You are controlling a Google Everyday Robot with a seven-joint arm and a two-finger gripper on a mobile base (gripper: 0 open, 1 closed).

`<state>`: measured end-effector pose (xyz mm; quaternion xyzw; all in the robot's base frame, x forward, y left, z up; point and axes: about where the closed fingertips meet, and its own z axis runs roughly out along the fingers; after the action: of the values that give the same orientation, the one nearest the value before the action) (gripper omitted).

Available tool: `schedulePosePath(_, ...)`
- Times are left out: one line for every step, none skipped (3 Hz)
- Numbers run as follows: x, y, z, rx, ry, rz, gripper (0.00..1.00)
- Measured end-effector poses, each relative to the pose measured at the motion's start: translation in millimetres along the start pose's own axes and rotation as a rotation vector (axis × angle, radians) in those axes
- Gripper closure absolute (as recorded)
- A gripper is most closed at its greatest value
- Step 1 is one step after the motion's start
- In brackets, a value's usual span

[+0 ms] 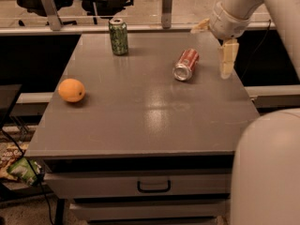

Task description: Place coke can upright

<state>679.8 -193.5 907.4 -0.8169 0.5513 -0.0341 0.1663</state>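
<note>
Clearly the coke can (186, 64) lay sideways, axis near-left to far-right, just left of the spread, empty gripper (213, 49).

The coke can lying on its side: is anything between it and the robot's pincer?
Nothing visible. The pincer hangs just right of the coke can, with only tabletop between them. The green can and orange sit well away.

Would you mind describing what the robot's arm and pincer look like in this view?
The arm is smooth, rounded and off-white, with a thick cylindrical wrist collar. The pincer, above the table's far right edge, right of the coke can, is pale cream-yellow and blocky. No markings show.
</note>
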Motion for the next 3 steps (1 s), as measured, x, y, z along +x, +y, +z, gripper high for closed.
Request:
schedulePosePath(-2,-15,18,-0.036,0.022,-0.12,0.0)
schedulePosePath(-8,-28,35,-0.071,0.043,-0.221,0.0)
schedulePosePath(-13,-36,48,-0.097,0.055,-0.298,0.0)
